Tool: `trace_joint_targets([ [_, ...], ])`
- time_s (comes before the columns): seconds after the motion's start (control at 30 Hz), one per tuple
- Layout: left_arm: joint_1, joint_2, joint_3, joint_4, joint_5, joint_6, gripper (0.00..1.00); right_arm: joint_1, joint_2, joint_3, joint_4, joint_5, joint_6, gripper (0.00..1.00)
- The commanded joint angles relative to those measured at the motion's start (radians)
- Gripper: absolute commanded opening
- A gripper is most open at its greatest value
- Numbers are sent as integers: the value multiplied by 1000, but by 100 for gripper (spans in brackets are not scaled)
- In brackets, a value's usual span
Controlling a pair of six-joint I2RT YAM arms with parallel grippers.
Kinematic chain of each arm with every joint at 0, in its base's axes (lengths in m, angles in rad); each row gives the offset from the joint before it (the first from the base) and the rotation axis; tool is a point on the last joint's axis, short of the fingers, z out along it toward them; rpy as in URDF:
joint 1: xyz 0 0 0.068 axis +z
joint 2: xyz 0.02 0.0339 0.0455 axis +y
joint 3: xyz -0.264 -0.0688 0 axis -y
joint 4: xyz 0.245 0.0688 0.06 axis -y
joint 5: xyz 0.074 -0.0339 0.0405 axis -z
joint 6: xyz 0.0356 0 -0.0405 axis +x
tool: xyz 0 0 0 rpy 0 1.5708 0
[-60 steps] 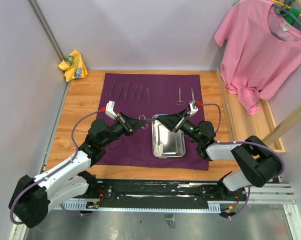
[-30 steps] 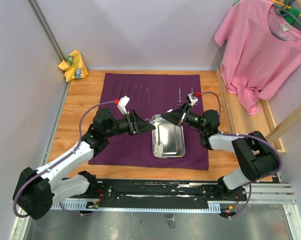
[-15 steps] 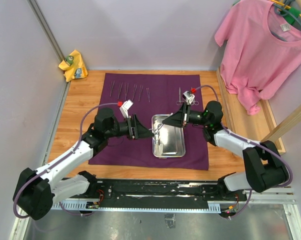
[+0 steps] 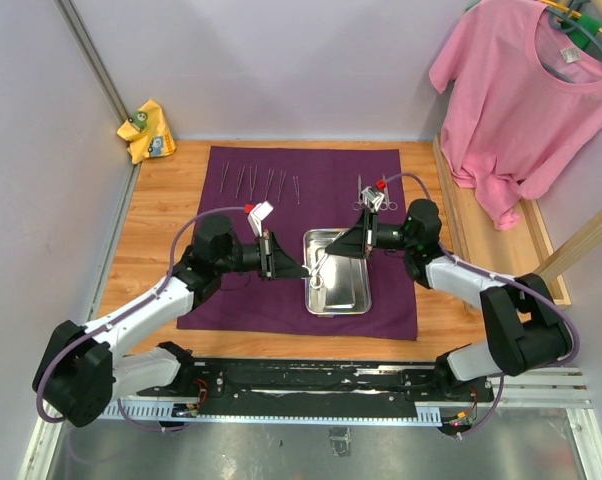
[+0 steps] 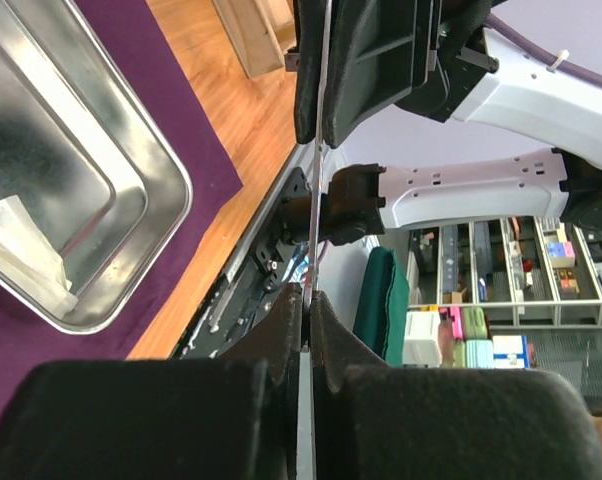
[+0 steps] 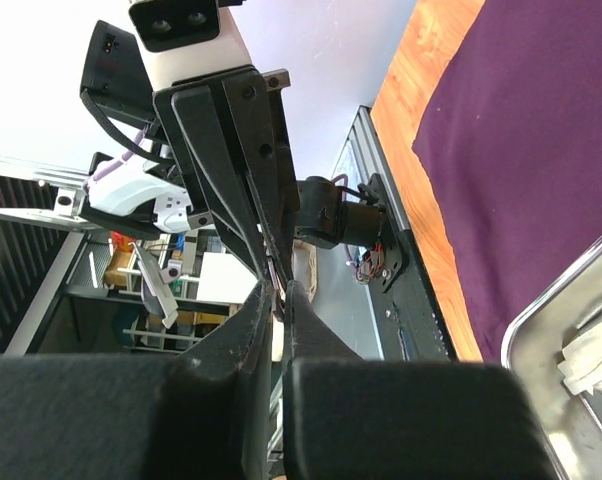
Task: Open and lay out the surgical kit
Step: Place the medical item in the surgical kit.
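Note:
The dark purple cloth (image 4: pixel 311 165) lies flat on the table with the steel tray (image 4: pixel 349 290) on its near middle. White gauze (image 5: pixel 21 262) lies in the tray. Above the tray's left end my two grippers meet tip to tip. A slim metal instrument (image 5: pixel 314 215) spans between them, seen edge-on, its ring end (image 4: pixel 316 284) hanging below. My left gripper (image 5: pixel 307 297) is shut on one end. My right gripper (image 6: pixel 279 291) is shut on the other end. Several slim instruments (image 4: pixel 261 183) lie in a row at the cloth's back left.
More ring-handled instruments (image 4: pixel 362 190) lie on the cloth's back right, just behind my right wrist. A yellow rag (image 4: pixel 146 130) sits at the back left corner. A pink T-shirt (image 4: pixel 526 90) hangs at the right above a wooden ledge (image 4: pixel 481 230).
My left gripper, open a moment ago, has closed on the instrument that the right gripper carried. Both arms have moved toward the front, over the tray's left end.

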Motion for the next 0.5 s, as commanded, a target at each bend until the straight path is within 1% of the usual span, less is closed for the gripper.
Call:
trace_joint_targets([
  [0.0,6,-3,16,53,8,-6,0,-13,26,46,16,-36,-17,10],
  [0.03,6,-4,14,61,-5,-10,0,-16,29,53,3,-39,-23,17],
  [0.07,6,-3,8,77,-20,-20,0,-24,26,63,-13,-40,-32,27],
  [0.1,6,2,4,101,-45,-32,0,-38,16,67,-49,-40,-48,34],
  [0.13,6,10,6,120,-67,-47,0,-56,0,78,-117,-37,-98,37],
  [0.17,6,24,10,137,-88,-58,0,-79,-20,90,-205,-31,-160,41],
  [0.2,6,41,16,160,-109,-67,0,-102,-45,111,-333,-22,-238,46],
  [0.3,5,117,44,241,-157,-100,0,-176,-107,210,-791,46,-522,53],
  [0.33,6,150,62,254,-179,-104,0,-200,-122,235,-898,75,-588,55],
  [0.37,7,183,79,271,-198,-112,0,-224,-138,252,-986,103,-630,58],
  [0.4,7,219,103,289,-213,-117,0,-249,-151,259,-1037,134,-658,64],
  [0.47,6,295,162,299,-261,-118,0,-283,-178,275,-1149,200,-717,68],
])
